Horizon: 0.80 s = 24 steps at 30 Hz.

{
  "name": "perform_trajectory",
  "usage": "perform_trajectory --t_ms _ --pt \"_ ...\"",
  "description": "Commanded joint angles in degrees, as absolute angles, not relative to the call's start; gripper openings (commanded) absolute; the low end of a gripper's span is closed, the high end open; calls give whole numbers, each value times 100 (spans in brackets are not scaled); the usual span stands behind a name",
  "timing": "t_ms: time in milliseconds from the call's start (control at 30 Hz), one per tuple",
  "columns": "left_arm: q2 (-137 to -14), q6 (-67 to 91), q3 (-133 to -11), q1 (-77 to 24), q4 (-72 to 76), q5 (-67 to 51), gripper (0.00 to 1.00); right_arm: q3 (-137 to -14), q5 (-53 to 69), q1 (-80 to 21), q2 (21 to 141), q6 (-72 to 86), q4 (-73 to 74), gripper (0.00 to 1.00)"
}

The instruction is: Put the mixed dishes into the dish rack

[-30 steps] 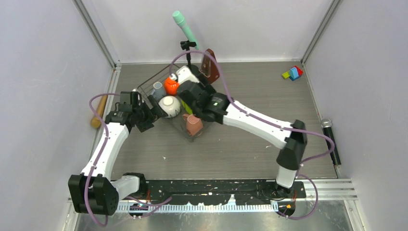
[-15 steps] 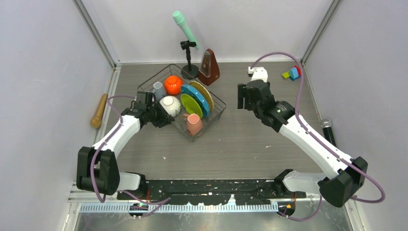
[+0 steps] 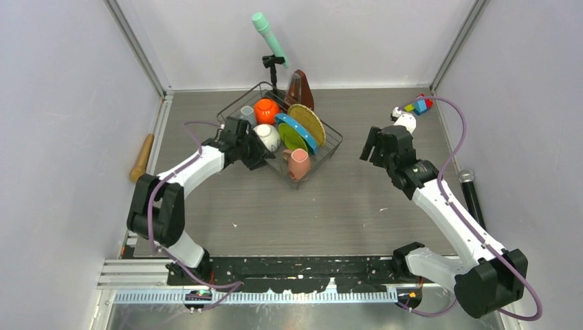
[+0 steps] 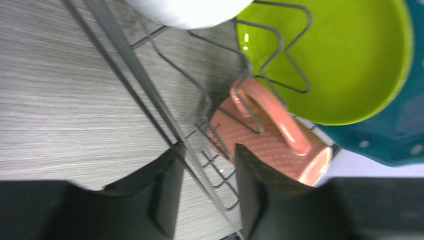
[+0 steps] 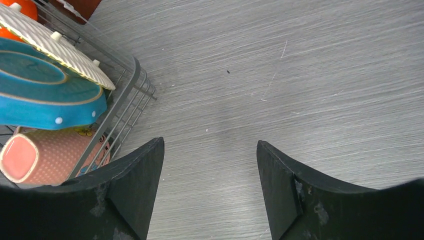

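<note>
While the dishes in view all sit inside the dish rack (image 3: 320,163), the left tool (image 4: 206,160) is set narrow astride the rack's near rim wire, not pinching it. Any pull or lift from there would likely tilt the rack. The upright lime-green plate (image 4: 340,60) and blue white-dotted plate (image 5: 45,100) could topple, and the pinkish-tan mug (image 3: 298,165), standing upright at the near corner, could shift. The rack's far corner is just beside the brown metronome (image 3: 300,91), which a shove could knock over. The right tool (image 5: 210,142) hangs wide and empty over bare tabletop (image 5: 300,75).
</note>
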<state>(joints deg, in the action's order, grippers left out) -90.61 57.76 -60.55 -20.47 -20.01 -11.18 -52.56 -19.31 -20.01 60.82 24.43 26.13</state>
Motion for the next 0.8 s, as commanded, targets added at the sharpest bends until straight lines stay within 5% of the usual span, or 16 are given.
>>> perform_trajectory --t_ms 0,433,533,767 --pt "-8955 5496 -6387 -2145 -1916 -813 55 -5110 -2061 -1946 5952 2764 1975 74" --pt "-6295 3943 -5427 -1468 -3200 1637 87 -4286 -3300 -1044 5834 2572 856 80" --pt "-5834 3630 -4728 -1406 -2501 2188 99 -3711 -3046 -814 5682 1950 -257 83" --pt "-5807 2207 -3304 -1415 293 2852 100 -2553 -2490 -386 5968 1541 -2368 87"
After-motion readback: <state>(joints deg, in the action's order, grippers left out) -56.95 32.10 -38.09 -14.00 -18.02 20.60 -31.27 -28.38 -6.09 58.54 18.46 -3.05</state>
